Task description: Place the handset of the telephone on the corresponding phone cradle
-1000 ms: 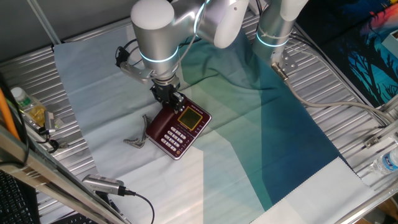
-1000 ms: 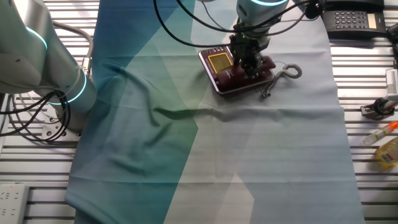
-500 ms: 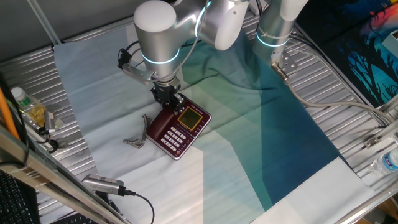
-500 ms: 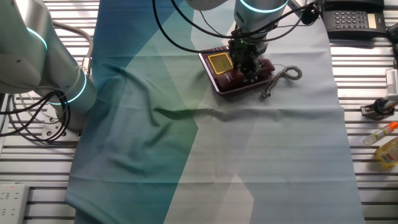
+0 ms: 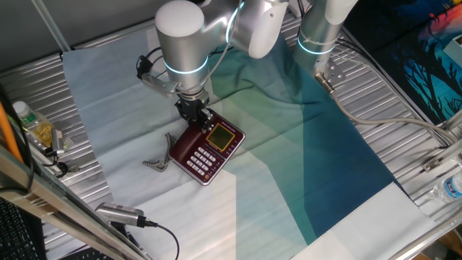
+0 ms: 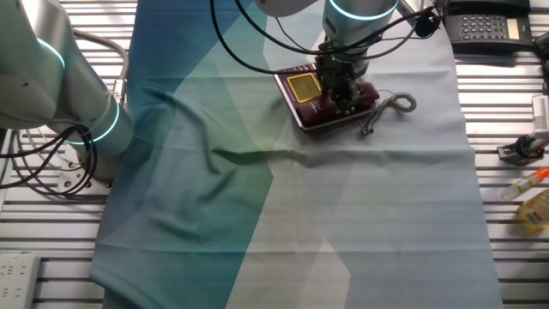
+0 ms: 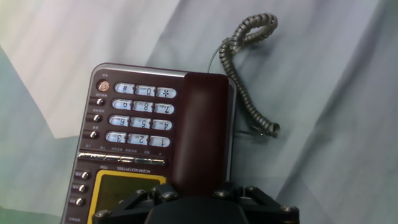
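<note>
The maroon telephone [image 7: 134,118] sits on the cloth, with white buttons and a yellowish display; it also shows in both fixed views [image 5: 215,146] [image 6: 302,87]. The slim maroon handset [image 7: 205,124] lies along the base's side strip, covering the phone cradle, and looks level with the base. My gripper [image 7: 199,190] stands over the handset's near end, jaws close against its two sides. In the fixed views the gripper [image 5: 196,115] [image 6: 339,86] points straight down onto the phone. The grey coiled cord [image 7: 239,62] trails off beside the base [image 6: 396,103].
The cloth has a raised fold [image 6: 244,156] in front of the phone. A second arm [image 6: 60,77] stands at the cloth's left edge. A black phone [image 6: 485,26] lies at the far right corner, bottles [image 6: 536,210] lower right. A cable plug [image 5: 119,213] lies near the front edge.
The arm shifted very slightly over the phone between one second and half a second ago. Nothing has visibly moved since; the handset stays on the base.
</note>
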Controlling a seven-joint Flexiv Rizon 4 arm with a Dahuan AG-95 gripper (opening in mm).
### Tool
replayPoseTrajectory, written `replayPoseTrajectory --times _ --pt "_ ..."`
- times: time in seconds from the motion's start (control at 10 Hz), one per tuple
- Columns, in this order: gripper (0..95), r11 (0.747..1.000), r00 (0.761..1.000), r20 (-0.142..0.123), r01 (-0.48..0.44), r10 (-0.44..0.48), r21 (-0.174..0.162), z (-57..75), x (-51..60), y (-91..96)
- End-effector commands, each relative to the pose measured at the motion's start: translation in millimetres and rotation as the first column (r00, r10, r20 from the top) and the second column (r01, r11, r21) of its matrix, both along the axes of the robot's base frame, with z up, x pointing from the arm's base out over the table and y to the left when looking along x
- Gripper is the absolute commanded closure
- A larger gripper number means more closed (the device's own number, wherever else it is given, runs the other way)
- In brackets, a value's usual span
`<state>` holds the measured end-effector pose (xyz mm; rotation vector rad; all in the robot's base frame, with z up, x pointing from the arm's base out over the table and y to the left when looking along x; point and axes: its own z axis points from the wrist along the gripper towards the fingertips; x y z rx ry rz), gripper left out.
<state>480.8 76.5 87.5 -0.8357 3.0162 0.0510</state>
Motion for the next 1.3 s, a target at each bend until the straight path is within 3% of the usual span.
replayPoseTrajectory --times 0.1,0.2,0.3,0.6,0.7,0.8,0.9,1.0,1.1,1.3 --pt "95.0 1.0 1.0 -0.003 -0.009 0.009 0.001 -1.1 0.6 0.3" --pt "95.0 1.0 1.0 -0.003 -0.012 0.012 0.001 -2.2 0.7 0.3" --pt "76.0 1.0 1.0 -0.003 -0.017 0.017 0.002 -2.9 0.5 0.5" --pt "76.0 1.0 1.0 -0.003 -0.026 0.026 0.005 -4.2 0.4 0.7" --pt "57.0 0.999 0.999 -0.003 -0.034 0.034 0.008 -5.0 0.5 0.8" --pt "57.0 0.999 0.999 -0.005 -0.04 0.04 0.008 -5.4 0.6 0.8" --pt "38.0 0.999 0.999 -0.007 -0.045 0.046 0.012 -5.5 0.6 0.8" --pt "38.0 0.999 0.999 -0.007 -0.046 0.046 0.014 -5.5 0.5 0.8" --pt "19.0 0.999 0.999 -0.006 -0.049 0.049 0.017 -5.5 0.5 0.8" --pt "19.0 0.999 0.999 -0.005 -0.049 0.049 0.017 -5.2 0.4 0.8"
